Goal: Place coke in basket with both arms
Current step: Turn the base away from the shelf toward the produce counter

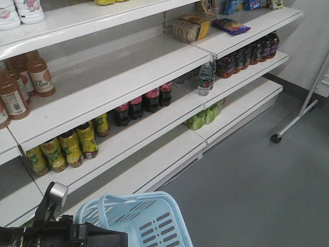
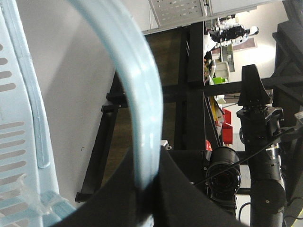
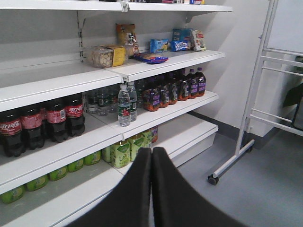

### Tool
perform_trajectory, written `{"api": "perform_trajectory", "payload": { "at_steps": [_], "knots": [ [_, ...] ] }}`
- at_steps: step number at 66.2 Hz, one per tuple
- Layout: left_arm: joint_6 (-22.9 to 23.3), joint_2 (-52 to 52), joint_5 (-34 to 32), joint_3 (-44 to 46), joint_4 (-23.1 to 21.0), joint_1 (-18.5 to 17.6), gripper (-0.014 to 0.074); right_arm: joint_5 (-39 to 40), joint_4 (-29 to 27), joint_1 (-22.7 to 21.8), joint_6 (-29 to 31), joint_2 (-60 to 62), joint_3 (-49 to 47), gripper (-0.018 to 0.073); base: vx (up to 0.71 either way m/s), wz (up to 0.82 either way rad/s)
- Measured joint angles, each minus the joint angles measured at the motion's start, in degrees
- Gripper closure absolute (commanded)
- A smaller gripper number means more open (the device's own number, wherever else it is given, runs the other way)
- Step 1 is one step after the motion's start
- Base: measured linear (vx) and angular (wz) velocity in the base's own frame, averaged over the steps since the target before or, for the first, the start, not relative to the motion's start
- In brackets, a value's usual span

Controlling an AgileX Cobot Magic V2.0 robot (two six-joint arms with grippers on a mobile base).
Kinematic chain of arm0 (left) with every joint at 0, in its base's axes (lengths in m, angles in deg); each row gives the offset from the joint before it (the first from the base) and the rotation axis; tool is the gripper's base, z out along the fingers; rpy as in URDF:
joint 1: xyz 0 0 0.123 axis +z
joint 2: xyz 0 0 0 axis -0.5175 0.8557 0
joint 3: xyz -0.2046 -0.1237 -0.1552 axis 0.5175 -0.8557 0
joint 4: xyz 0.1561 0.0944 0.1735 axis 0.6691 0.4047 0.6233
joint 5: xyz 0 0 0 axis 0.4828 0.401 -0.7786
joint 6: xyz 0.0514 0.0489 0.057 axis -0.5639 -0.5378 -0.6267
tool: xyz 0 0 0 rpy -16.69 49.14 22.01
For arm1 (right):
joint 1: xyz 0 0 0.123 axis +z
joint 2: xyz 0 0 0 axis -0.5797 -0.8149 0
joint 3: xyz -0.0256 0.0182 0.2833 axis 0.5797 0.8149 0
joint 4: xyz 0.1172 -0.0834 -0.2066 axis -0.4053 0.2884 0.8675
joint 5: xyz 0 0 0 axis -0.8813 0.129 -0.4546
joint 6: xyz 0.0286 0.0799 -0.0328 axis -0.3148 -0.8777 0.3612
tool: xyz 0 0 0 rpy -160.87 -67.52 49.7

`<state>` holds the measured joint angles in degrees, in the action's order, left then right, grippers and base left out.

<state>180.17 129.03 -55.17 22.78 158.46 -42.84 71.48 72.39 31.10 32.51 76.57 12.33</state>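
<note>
Several coke bottles (image 1: 136, 106), dark with red labels and white script, stand in a row on a middle shelf; the right wrist view shows them at the left (image 3: 47, 120). The light blue basket (image 1: 154, 226) hangs at the bottom of the front view. My left gripper (image 2: 147, 189) is shut on its hoop handle (image 2: 137, 94), and the slotted basket wall (image 2: 19, 142) is at the left. The left arm (image 1: 77, 235) is beside the basket. My right gripper (image 3: 151, 158) is shut on nothing and points toward the shelves, well short of the coke.
White shelves (image 1: 128, 77) run across the view. They hold yellow drink bottles (image 1: 67, 146), orange tea bottles (image 1: 38, 74), water bottles (image 3: 124, 105), green bottles (image 3: 120, 151), dark purple-labelled bottles (image 3: 175, 87) and snack packs (image 3: 109, 54). A white wheeled stand (image 3: 246, 118) is at the right on grey floor.
</note>
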Motion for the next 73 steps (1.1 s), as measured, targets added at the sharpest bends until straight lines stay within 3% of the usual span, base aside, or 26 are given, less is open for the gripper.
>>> {"api": "perform_trajectory", "payload": {
  "at_steps": [73],
  "knots": [
    [0.0,0.0,0.0,0.0,0.0,0.0,0.0603,0.0,0.0,0.0,0.0,0.0,0.0,0.0568,0.01,-0.35]
  ]
}}
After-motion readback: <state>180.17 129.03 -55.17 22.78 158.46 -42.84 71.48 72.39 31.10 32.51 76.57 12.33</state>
